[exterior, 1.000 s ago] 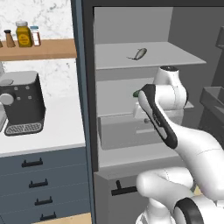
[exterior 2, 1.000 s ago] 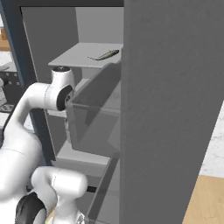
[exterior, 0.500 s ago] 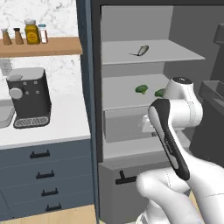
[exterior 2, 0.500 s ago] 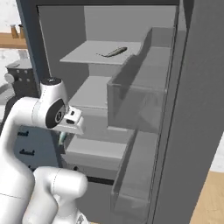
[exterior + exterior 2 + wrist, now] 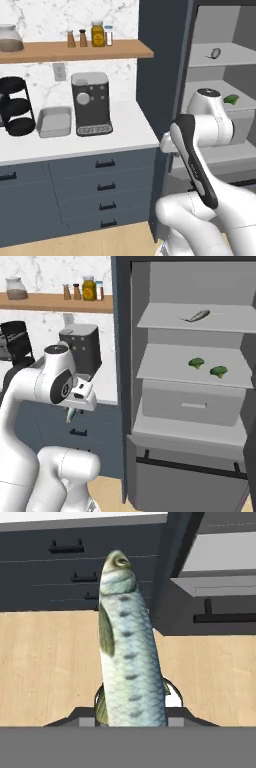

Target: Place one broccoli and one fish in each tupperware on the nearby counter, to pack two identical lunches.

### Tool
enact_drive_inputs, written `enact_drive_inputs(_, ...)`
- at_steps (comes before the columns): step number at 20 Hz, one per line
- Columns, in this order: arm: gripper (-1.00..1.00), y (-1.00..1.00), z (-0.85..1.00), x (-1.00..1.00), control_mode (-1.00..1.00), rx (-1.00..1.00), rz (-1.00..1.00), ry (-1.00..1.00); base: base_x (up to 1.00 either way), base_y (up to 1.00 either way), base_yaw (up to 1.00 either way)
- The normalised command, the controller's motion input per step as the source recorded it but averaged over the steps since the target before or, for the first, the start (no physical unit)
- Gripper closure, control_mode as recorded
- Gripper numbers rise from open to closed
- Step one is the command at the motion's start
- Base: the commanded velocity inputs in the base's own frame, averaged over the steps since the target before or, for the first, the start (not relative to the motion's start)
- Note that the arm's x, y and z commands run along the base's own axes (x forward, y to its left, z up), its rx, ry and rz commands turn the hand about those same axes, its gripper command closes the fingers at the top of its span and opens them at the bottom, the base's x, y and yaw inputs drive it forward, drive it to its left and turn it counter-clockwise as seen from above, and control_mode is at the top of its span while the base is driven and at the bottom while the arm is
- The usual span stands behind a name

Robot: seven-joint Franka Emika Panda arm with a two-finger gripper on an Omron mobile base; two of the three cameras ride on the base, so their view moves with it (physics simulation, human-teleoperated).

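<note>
Gripping a fish (image 5: 127, 647), your gripper (image 5: 131, 714) is clamped on the lower body of the silvery, scaled animal, whose head points away from the hand toward the dark drawer fronts and the wooden floor (image 5: 45, 667) below. From the right base camera you can see the fish's head end hanging under the hand (image 5: 70, 415), just left of the open fridge (image 5: 190, 381).

Take the fridge as your landmark. On its top shelf lies a second fish (image 5: 196, 316); on the shelf below it sit two broccoli florets (image 5: 196, 362) (image 5: 218, 371), near one another, and a closed grey drawer (image 5: 192, 402) sits beneath that shelf.

Left of the fridge runs the counter (image 5: 70, 142), white with faint grey marbling, over dark blue drawers (image 5: 102, 182) with black handles. On it, nearest the fridge, stands a grey coffee machine (image 5: 91, 103); just left of that machine lies one tupperware (image 5: 54, 121), a shallow light-grey tray with nothing visible in it. Further left is a black tiered rack (image 5: 16, 106).

Above the counter, a wooden shelf (image 5: 75, 50) carries small shakers, a yellow jar (image 5: 98, 34) and a glass jar (image 5: 10, 39) against the marble wall. You cannot read any label or writing on them.
</note>
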Motion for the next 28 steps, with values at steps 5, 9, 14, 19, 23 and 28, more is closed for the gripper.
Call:
enact_drive_inputs(5,1.0,0.0,0.0,0.0,1.0,0.0,0.0,0.0,0.26,1.0,-0.07)
enact_drive_inputs(9,1.0,0.0,0.0,0.0,1.0,0.0,0.0,0.0,0.59,0.99,-0.1)
enact_drive_inputs(14,1.0,0.0,0.0,0.0,1.0,0.0,0.0,0.0,0.48,0.68,-0.08)
enact_drive_inputs(19,1.0,0.0,0.0,0.0,1.0,0.0,0.0,0.0,0.76,0.22,-0.05)
enact_drive_inputs(23,1.0,0.0,0.0,0.0,1.0,0.0,0.0,0.0,0.82,0.06,-0.04)
enact_drive_inputs(28,1.0,0.19,-0.09,0.06,-1.0,0.0,0.0,0.02,0.1,0.22,0.0)
